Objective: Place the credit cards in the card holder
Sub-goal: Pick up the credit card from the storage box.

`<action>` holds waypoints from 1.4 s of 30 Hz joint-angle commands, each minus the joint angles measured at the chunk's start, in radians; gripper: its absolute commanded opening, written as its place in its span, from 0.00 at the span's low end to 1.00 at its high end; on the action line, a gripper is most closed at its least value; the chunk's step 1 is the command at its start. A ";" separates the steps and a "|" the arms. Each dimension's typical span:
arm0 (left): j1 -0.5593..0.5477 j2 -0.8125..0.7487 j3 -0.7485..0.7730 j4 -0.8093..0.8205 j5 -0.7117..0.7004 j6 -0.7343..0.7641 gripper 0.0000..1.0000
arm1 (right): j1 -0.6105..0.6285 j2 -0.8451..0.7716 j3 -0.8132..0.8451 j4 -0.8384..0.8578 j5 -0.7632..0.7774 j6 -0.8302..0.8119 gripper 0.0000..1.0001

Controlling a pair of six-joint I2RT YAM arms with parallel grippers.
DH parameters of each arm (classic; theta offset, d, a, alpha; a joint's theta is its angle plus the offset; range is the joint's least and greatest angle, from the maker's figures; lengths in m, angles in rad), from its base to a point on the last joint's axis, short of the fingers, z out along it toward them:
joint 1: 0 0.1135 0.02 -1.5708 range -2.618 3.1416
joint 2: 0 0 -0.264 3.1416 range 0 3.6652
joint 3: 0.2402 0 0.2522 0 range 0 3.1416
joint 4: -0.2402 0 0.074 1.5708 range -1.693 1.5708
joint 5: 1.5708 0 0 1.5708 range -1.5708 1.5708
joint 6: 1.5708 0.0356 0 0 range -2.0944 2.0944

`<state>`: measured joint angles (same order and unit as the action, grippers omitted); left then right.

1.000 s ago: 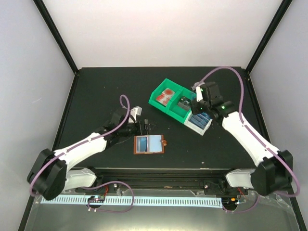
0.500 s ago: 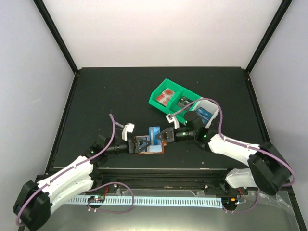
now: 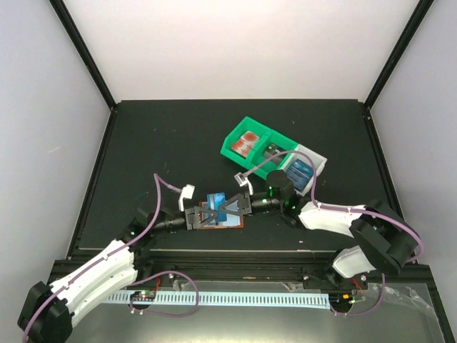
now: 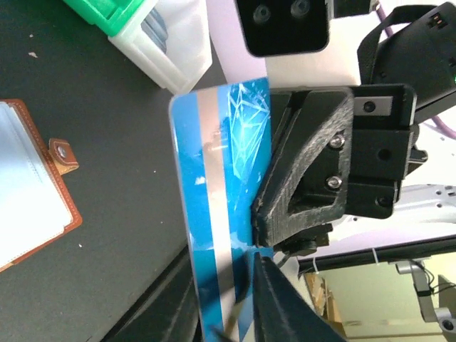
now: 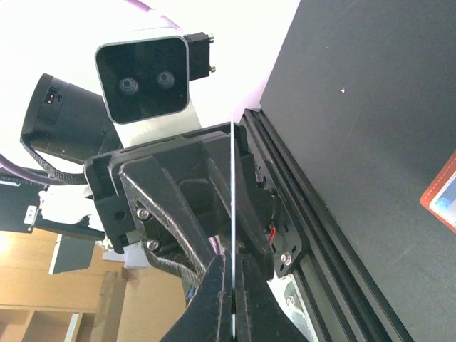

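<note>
A blue credit card (image 3: pixel 216 199) with a silver stripe hangs just above the open reddish-brown card holder (image 3: pixel 234 222) near the table's front edge. My right gripper (image 3: pixel 230 209) is shut on the card's right edge; in the right wrist view the card (image 5: pixel 233 206) shows edge-on between my right gripper's (image 5: pixel 233 274) jaws. My left gripper (image 3: pixel 213 213) faces it from the left, open around the card's other end (image 4: pixel 217 178), which runs down between my left gripper's (image 4: pixel 239 292) jaws. The holder (image 4: pixel 32 192) lies flat, snap tab to the right.
A green two-compartment bin (image 3: pixel 258 163) with red cards (image 3: pixel 247 141) stands at the back right. Beside it a pale grey bin (image 3: pixel 316 158) holds blue cards (image 3: pixel 300 170). The black rail at the table's front edge (image 5: pixel 335 235) runs just below both grippers.
The right arm carried the blue card from the bins down over the holder. The left arm swung in to meet it, and its jaws are still open around the card.
</note>
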<state>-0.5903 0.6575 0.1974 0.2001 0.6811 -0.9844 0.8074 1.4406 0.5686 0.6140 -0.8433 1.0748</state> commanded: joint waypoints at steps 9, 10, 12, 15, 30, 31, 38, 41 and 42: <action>0.002 -0.053 -0.013 -0.050 -0.027 0.012 0.02 | -0.003 -0.074 -0.065 0.009 0.082 -0.027 0.43; 0.002 -0.051 -0.009 -0.081 -0.046 0.026 0.02 | -0.005 -0.086 -0.065 -0.039 0.112 -0.056 0.50; 0.003 -0.048 0.002 -0.167 -0.090 0.061 0.02 | -0.004 -0.112 -0.065 -0.143 0.186 -0.120 0.59; 0.005 -0.026 0.010 -0.272 -0.173 0.101 0.02 | 0.000 -0.144 -0.039 -0.369 0.352 -0.227 0.62; 0.020 0.293 0.054 -0.200 -0.191 0.214 0.02 | 0.315 0.182 0.336 -1.078 1.153 -0.283 0.63; 0.022 0.304 0.053 -0.186 -0.182 0.212 0.02 | 0.325 0.207 0.357 -1.104 1.178 -0.271 0.63; 0.031 0.338 0.051 -0.095 -0.154 0.208 0.02 | 0.341 0.272 0.389 -1.178 1.237 -0.228 0.59; 0.032 0.361 0.051 -0.058 -0.148 0.207 0.02 | 0.339 0.284 0.385 -1.166 1.216 -0.223 0.54; 0.034 0.369 0.051 -0.047 -0.152 0.208 0.02 | 0.340 0.288 0.386 -1.161 1.209 -0.224 0.52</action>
<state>-0.5655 1.0016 0.2142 0.0643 0.5060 -0.7944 1.1442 1.7119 0.9493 -0.5262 0.3290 0.8265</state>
